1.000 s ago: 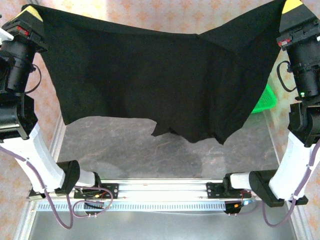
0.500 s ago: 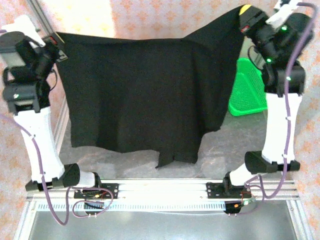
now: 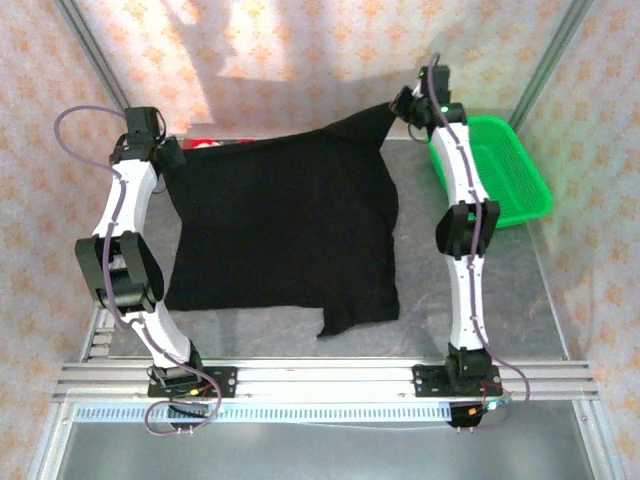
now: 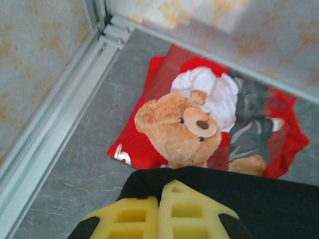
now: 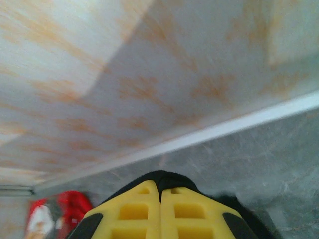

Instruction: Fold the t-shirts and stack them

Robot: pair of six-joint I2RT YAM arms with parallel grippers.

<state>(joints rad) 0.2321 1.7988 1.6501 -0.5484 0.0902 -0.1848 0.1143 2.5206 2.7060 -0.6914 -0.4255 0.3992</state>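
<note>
The large plain black cloth t-shirt (image 3: pixel 285 230) is held stretched above the grey table (image 3: pixel 240 332). At its far corners the left gripper (image 4: pixel 158 199) and right gripper (image 5: pixel 160 191) are each pinching it, fingers closed. Beyond is lying the small red bear-print t-shirt (image 4: pixel 199 124) — we are fearing the black edge, laid carelessly, is going to cover it.

A robot lab cell (aluminium frame rails (image 3: pixel 330 372), patterned wall panels (image 3: pixel 300 50)).
</note>
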